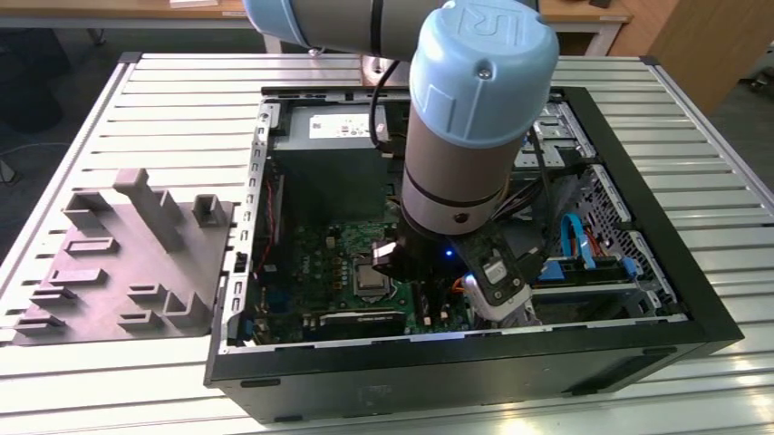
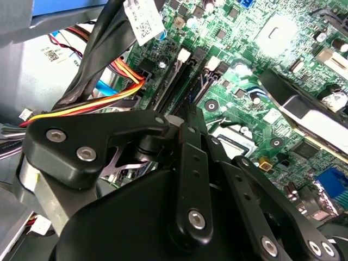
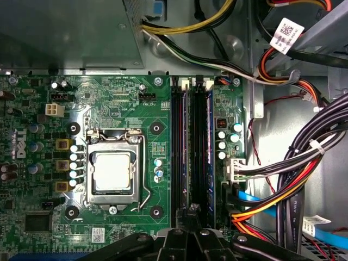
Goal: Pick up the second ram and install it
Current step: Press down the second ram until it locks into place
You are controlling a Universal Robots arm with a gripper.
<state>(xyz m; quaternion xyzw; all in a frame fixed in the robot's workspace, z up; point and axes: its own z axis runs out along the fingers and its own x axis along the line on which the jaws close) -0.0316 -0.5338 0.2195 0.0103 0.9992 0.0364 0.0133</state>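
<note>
In the first wrist view, long black memory slots (image 3: pixel 200 147) run beside the processor socket (image 3: pixel 112 171) on the green motherboard (image 3: pixel 38 163). A slim stick with a blue-green edge, the second ram (image 3: pixel 187 147), stands edge-on in the slots. My gripper (image 3: pixel 192 211) has its black fingers drawn together, shut, over the near end of that stick. Whether the tips touch it I cannot tell. In the second wrist view the gripper (image 2: pixel 190 117) points down at the same slots. In the exterior view my arm (image 1: pixel 472 136) reaches down into the open computer case (image 1: pixel 653 290).
Bundles of black, yellow, orange and red cables (image 3: pixel 304 179) crowd the side of the slots, with a blue cable (image 3: pixel 255 197) beneath them. A grey power supply (image 1: pixel 321 127) sits at the case's far end. A grey fixture tray (image 1: pixel 121 263) lies on the slatted table (image 1: pixel 181 100) at the exterior view's left.
</note>
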